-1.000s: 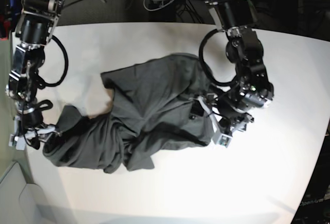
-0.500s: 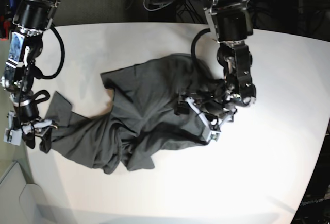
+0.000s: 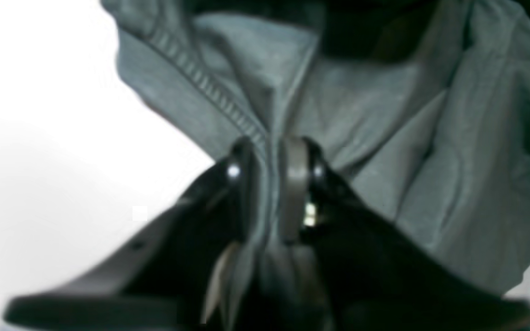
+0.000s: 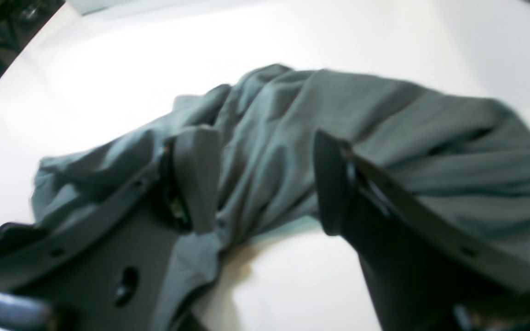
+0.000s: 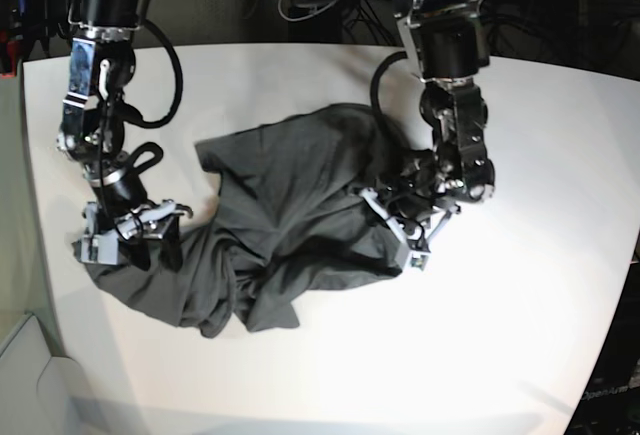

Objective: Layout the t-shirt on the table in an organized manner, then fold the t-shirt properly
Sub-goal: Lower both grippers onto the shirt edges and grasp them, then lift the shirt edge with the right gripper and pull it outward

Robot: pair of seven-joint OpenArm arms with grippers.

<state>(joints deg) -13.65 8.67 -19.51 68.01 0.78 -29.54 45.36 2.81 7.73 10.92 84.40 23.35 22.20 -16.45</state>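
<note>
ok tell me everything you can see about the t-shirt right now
The t-shirt is plain dark charcoal-grey soft cloth, crumpled and bunched in deep folds on the white table, not laid flat. A stitched hem edge shows in the left wrist view. The left gripper is shut on a fold at the edge nearest that arm, cloth pinched between its fingers. The right gripper stands open over the opposite end, with nothing between its fingers.
</note>
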